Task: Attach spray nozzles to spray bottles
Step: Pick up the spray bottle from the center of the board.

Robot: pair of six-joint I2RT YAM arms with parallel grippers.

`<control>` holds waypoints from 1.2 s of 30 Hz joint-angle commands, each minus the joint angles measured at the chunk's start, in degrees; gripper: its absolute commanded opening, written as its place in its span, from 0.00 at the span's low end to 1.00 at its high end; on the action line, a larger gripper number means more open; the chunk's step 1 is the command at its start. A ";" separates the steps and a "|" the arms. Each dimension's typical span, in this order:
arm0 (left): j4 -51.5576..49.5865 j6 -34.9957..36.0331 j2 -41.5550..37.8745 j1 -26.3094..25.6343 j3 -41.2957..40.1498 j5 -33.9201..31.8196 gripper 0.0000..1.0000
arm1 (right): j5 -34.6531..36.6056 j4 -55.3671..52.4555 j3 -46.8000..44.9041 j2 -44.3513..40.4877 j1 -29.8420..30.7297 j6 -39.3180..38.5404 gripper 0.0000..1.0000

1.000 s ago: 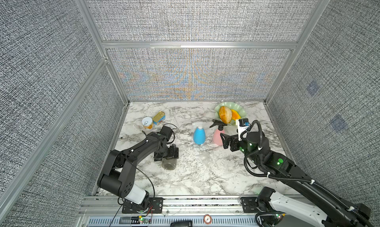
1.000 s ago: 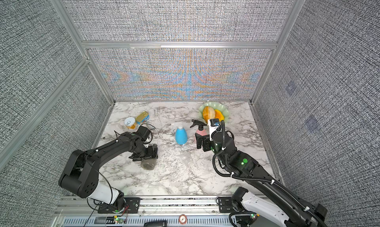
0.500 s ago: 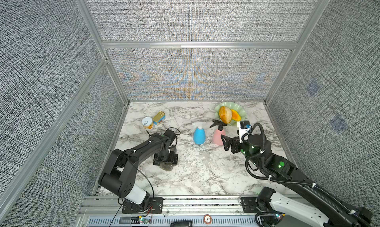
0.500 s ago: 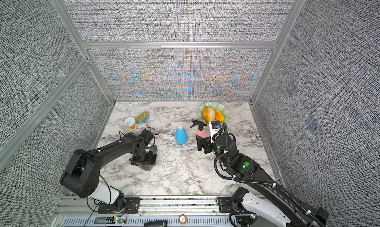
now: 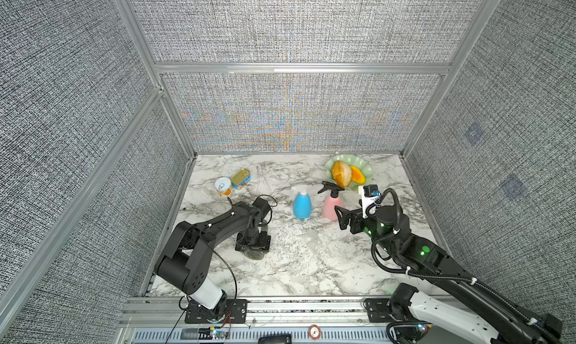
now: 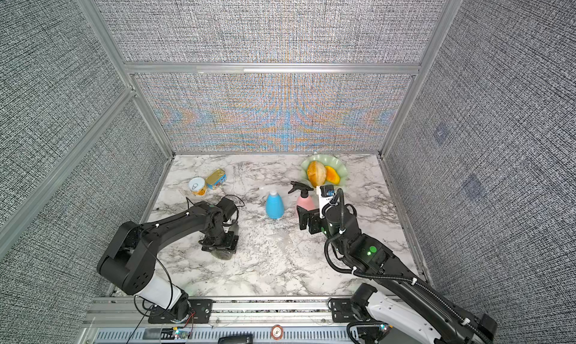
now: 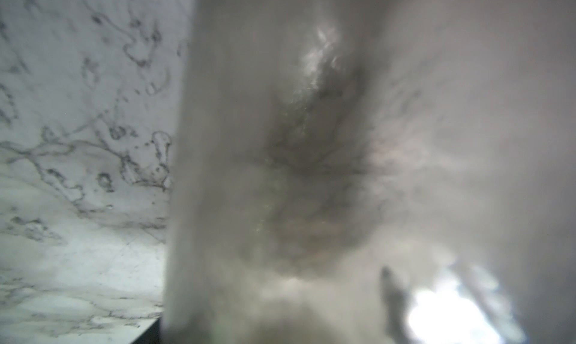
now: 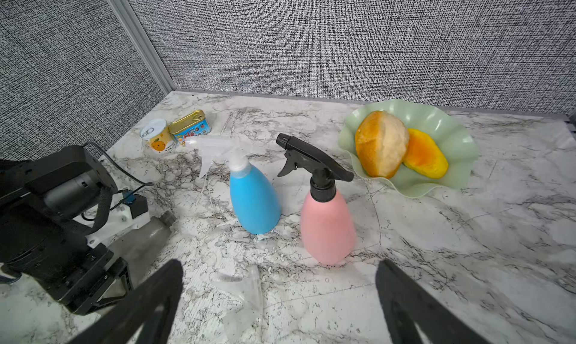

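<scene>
Nozzled: blue bottle, pink bottle. Remaining: grey bottle under left hand, grip unclear; clear nozzle before right hand, wide, empty.

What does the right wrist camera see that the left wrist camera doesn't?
Only the right wrist view shows the blue bottle, pink bottle, cans and fruit bowl. The left wrist view adds nothing new: just a blurry close-up of the grey bottle. Both show that grey bottle and the marble table.
</scene>
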 commanded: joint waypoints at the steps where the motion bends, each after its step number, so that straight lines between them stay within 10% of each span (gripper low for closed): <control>1: 1.06 0.16 0.06 -0.30 -0.35 0.34 0.82 | 0.33 0.59 0.27 -0.64 0.00 0.51 0.99; 13: 0.01 4.42 -11.96 -1.15 13.56 -0.87 0.78 | -5.09 -0.28 4.40 1.15 0.09 0.26 0.98; 22: 62.77 21.29 -45.40 -4.30 -10.47 17.67 0.83 | -24.15 2.24 15.42 4.46 0.09 -3.77 0.94; 27: 65.81 23.91 -40.36 -4.26 -6.68 25.01 0.82 | -40.82 4.75 22.73 10.22 0.81 -5.26 0.91; 36: 76.75 20.30 -38.46 -4.30 -10.66 32.43 0.84 | -33.73 3.44 31.26 20.87 8.22 -11.95 0.90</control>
